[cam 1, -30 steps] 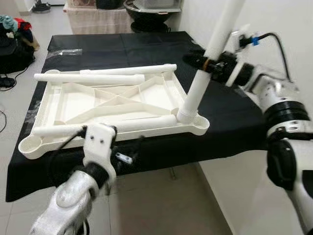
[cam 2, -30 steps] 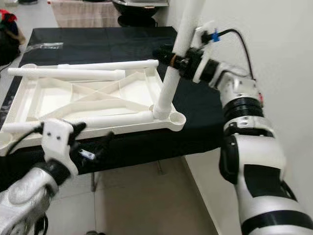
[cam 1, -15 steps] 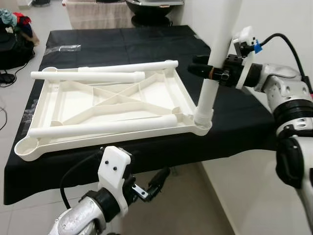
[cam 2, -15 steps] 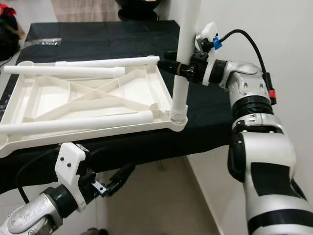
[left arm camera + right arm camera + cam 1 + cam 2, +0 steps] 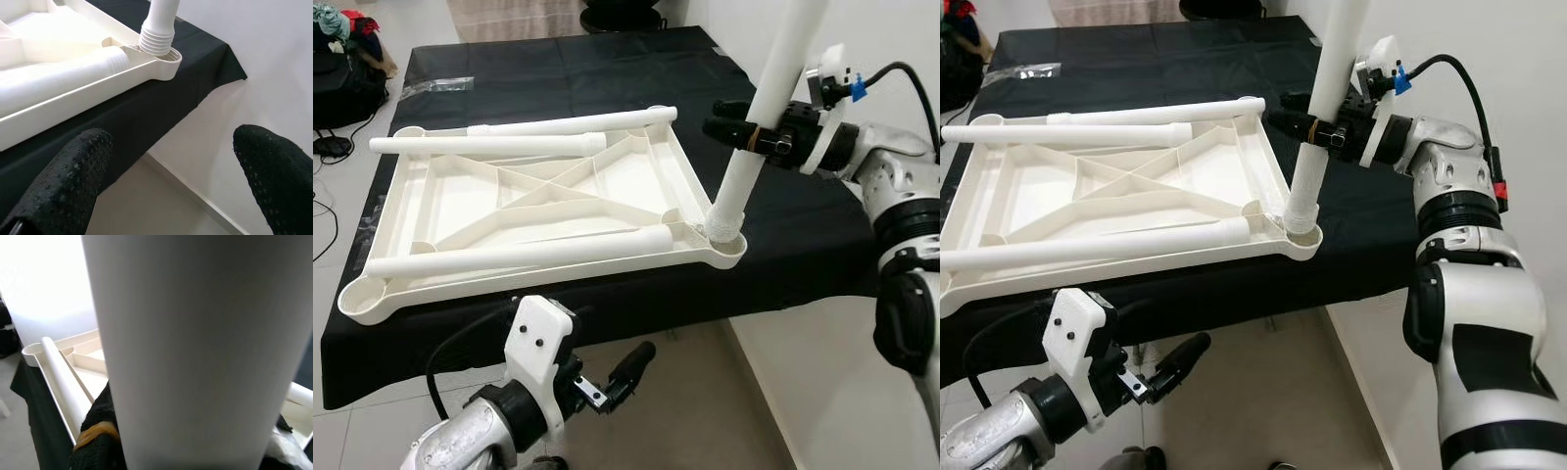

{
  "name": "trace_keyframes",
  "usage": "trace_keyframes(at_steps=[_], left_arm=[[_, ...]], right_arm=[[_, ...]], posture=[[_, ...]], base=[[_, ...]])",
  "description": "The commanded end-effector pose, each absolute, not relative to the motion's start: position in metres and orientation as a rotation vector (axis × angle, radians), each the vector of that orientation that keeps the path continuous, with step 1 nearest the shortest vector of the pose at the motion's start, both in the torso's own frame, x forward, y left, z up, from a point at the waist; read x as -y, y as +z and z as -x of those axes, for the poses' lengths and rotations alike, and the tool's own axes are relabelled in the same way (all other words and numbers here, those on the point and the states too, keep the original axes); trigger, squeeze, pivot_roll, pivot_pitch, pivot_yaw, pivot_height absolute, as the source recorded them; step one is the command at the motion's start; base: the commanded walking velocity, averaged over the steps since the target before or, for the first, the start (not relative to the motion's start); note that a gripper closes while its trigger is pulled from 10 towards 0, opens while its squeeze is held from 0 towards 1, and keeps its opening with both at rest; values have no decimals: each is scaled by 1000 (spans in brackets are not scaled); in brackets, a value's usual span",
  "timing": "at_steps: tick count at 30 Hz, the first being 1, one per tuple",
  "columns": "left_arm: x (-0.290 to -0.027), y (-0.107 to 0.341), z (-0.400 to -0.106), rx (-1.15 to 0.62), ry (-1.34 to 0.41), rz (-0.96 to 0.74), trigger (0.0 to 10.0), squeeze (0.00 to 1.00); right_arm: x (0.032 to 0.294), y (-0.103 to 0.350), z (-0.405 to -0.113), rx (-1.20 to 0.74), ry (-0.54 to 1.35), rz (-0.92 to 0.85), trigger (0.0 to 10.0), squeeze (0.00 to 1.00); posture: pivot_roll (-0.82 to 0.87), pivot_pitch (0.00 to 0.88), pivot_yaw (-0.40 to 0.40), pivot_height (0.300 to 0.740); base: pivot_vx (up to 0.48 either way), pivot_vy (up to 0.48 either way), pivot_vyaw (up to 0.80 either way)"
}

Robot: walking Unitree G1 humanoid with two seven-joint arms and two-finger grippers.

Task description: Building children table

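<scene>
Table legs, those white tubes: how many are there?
4. One leg stands tilted in the tabletop's corner socket, held by the right gripper. Three lie on the upturned tabletop: two along its far edge, one along its near edge.

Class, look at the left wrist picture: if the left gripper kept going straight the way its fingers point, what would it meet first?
Probably the white wall. The left gripper aims past the black-draped table corner, which lies off to one side; depth is unclear.

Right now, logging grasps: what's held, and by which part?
The right gripper holds the white table leg partway up its shaft. The left gripper holds nothing.
</scene>
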State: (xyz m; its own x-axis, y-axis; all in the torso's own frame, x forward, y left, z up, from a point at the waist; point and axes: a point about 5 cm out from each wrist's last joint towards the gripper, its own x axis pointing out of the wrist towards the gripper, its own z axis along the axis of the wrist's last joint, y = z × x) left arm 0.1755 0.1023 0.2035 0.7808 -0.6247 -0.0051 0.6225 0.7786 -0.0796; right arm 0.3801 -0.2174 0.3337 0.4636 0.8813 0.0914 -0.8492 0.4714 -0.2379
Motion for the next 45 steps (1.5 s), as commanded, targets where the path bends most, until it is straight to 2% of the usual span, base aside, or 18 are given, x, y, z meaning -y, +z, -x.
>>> trace_keyframes(at_steps=[1,26,34,45], left_arm=[[-104,203,-174,-43,-674,62,10000,0],[-110,210,-180,-21,-653,31,10000,0],[-111,211,-183,-16,-649,26,10000,0],[-111,216,-185,2,-645,19,10000,0]], right_arm=[[218,318,-380,157,1100,148,10000,0],[245,306,-372,78,1062,167,10000,0],[248,295,-369,56,1090,161,10000,0],[251,282,-371,19,1025,150,10000,0]], posture=[[181,287,-10,740],[180,284,-8,740],[180,282,-4,740],[180,283,-6,740]], base=[[0,0,0],[0,0,0],[0,0,0],[0,0,0]])
